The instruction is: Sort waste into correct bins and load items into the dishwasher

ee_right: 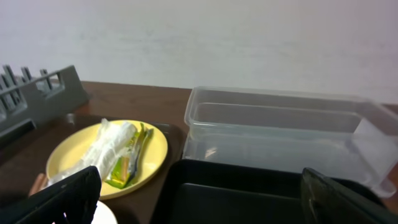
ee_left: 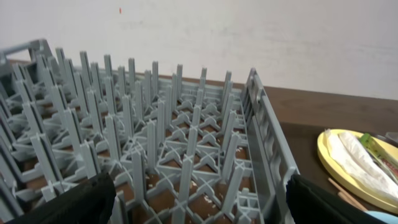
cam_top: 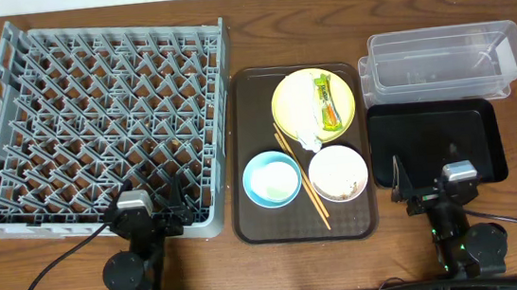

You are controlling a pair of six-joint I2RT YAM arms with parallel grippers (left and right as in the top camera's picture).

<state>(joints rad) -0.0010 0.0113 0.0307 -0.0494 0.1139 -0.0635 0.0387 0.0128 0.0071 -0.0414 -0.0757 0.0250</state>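
Each wrist view cuts off all but dark finger ends [ee_left: 74, 205]. The left end effector [ee_left: 199, 186] is wide open and empty, at the dish rack [ee_left: 186, 137], left of the brown tray [cam_top: 258, 216]. The right end effector [ee_right: 199, 186], wide open and empty too, is by the black tray [ee_right: 249, 193] and clear tub [ee_right: 280, 130], right of the brown tray. The overhead view shows the blue bowl [cam_top: 272, 179], white bowl [cam_top: 338, 172] and chopsticks [cam_top: 305, 186] on it, beside the yellow plate [cam_top: 287, 95] with wrapper [cam_top: 328, 102] and napkin [cam_top: 308, 126].

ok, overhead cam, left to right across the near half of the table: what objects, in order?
dish rack → light blue bowl → white bowl → black tray
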